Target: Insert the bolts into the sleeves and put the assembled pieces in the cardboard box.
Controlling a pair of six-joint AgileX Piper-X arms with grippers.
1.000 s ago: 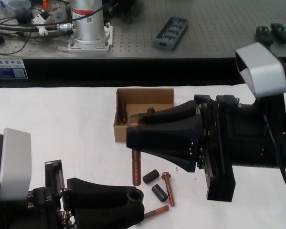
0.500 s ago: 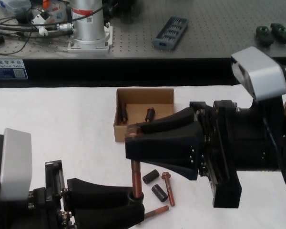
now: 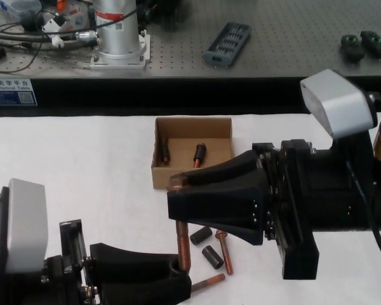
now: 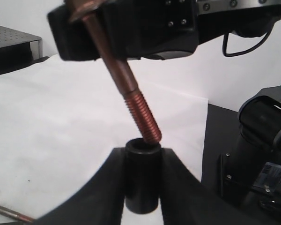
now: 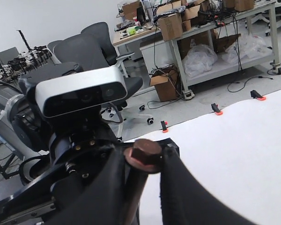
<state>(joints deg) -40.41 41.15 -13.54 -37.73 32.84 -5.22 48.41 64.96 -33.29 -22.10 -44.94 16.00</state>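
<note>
My right gripper [image 3: 176, 185] is shut on the head of a copper bolt [image 3: 182, 244] that hangs down, slightly tilted. In the right wrist view the bolt head [image 5: 143, 154] sits between the two fingers. My left gripper [image 4: 143, 161] is shut on an upright black sleeve [image 4: 142, 178] at the bench's near edge. The bolt's threaded tip [image 4: 150, 131] touches the sleeve's mouth. The cardboard box [image 3: 162, 173] stands behind, with two assembled pieces [image 3: 199, 152] lying in it.
Two loose black sleeves [image 3: 200, 235] and two loose bolts [image 3: 223, 251] lie on the white cloth just right of the held bolt. An optical table with cables and a metal post [image 3: 117, 32] runs along the back.
The right gripper has come down and toward the near edge with the bolt, bringing its tip to the sleeve's mouth. The left arm has shifted slightly lower.
</note>
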